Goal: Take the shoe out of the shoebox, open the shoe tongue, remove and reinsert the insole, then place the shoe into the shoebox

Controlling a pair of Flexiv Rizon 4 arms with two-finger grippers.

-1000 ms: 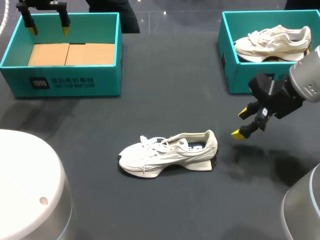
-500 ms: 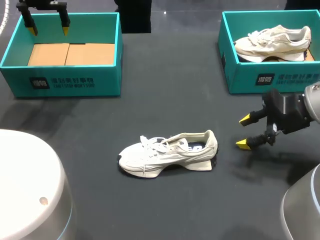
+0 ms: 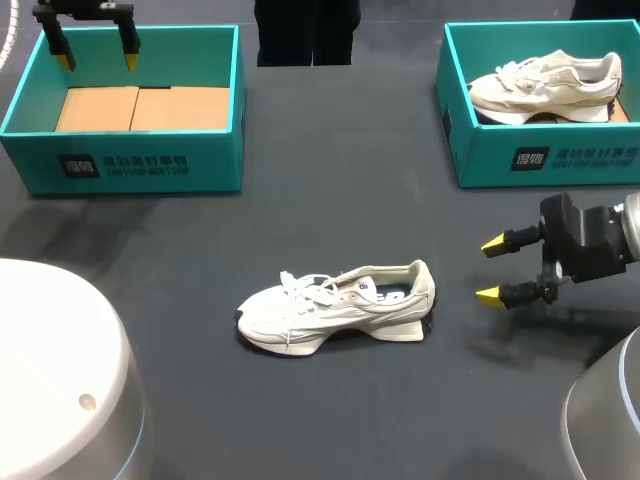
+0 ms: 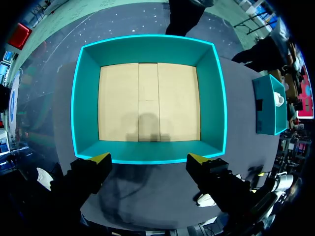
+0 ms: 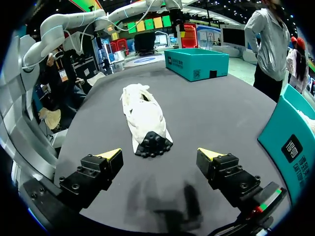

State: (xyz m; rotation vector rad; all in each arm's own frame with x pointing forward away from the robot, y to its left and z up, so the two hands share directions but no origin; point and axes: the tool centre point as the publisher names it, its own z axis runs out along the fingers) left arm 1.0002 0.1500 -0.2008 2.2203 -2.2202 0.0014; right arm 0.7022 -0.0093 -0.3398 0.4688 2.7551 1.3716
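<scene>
Turning and sinking a little over the last second, the right fingers (image 3: pixel 490 296) in the head view now hang at a slant above the dark grey table (image 3: pixel 330 190). They are spread apart and released, holding nothing, with their yellow tips aimed at the heel of the white lace-up sneaker (image 3: pixel 335 305) from its 3 o'clock side, near it but not touching. That sneaker has not shifted: it stands on its sole at about 6 o'clock from the table's middle, toe toward 9 o'clock, well apart from both boxes. The left fingers (image 3: pixel 130 50) have kept their place, released and empty, above the open teal shoebox with a cardboard floor (image 3: pixel 150 160) at 10 o'clock. A second teal shoebox (image 3: pixel 560 160) at 2 o'clock holds another pale sneaker (image 3: pixel 545 80). In the left wrist view, the left fingers (image 4: pixel 96 164) stand wide apart over one wall of the teal shoebox (image 4: pixel 83 98), whose floor ahead is bare. In the right wrist view, the right fingers (image 5: pixel 106 160) frame the sneaker (image 5: pixel 142 115), which lies heel-first at 12 o'clock ahead with its dark tread facing the gap between them. The shoe is already out of its box, and this lining-up looks like preparation for gripping the heel, with the tongue and insole steps not yet done.
</scene>
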